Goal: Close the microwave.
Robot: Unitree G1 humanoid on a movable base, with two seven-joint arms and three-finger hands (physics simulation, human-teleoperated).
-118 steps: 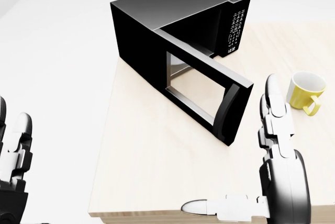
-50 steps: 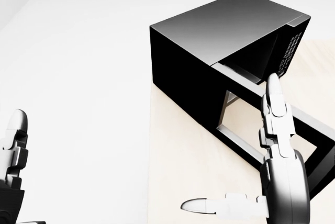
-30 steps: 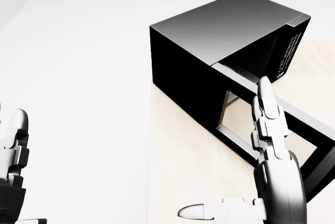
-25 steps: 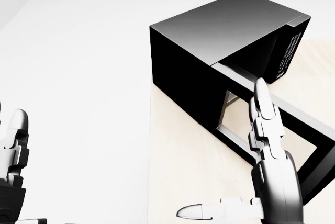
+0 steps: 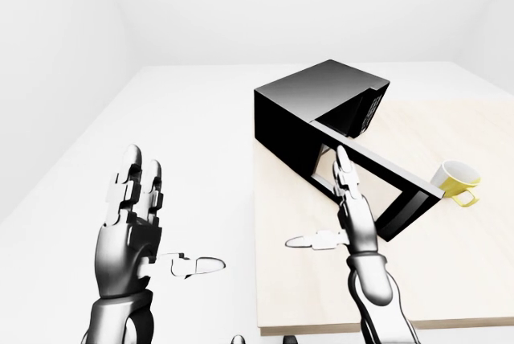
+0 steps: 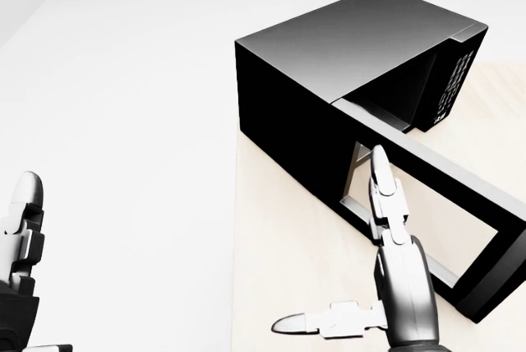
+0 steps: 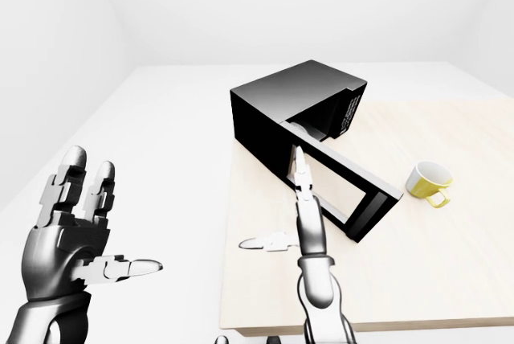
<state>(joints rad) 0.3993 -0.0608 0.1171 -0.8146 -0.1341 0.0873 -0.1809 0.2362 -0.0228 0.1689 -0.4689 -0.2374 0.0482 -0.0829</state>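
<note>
The fingers [image 7: 301,169] of the right hand [image 5: 353,219] are released and straight, raised just near the microwave door [image 5: 377,179], which stands wide open. The left hand [image 5: 128,227] is spread open too, off the desk's left edge. The black microwave [image 5: 317,107] sits at the far left of the pale wooden desk [image 5: 450,272]; a yellow mug [image 7: 428,182] stands right of the door. White floor and walls surround.

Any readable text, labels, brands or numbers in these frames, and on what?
None can be read.
Microwave control panel: rows of small white marks, too small and blurred to read.
Yellow mug: plain, no print visible.
Table and both hands: no markings.
</note>
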